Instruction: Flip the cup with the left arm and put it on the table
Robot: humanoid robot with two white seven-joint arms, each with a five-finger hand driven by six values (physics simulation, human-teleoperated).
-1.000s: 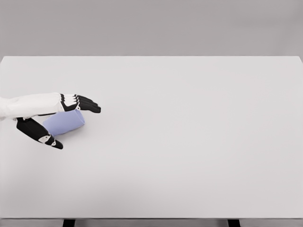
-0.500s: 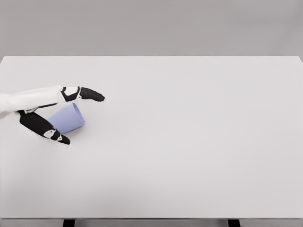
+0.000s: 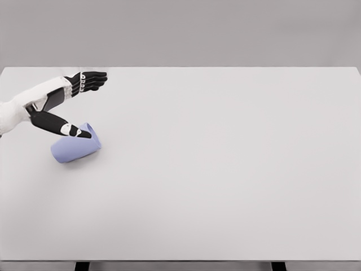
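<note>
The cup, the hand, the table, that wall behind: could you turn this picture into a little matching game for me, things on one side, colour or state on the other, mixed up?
Things:
1. cup
2. left hand
3. table
4. back wall

Colour or state:
A. white, flat, bearing the cup
B. plain grey, behind the table's far edge
C. pale blue, lying on its side
D. black fingers spread, holding nothing

Pairs: 1-C, 2-D, 3-A, 4-B
</note>
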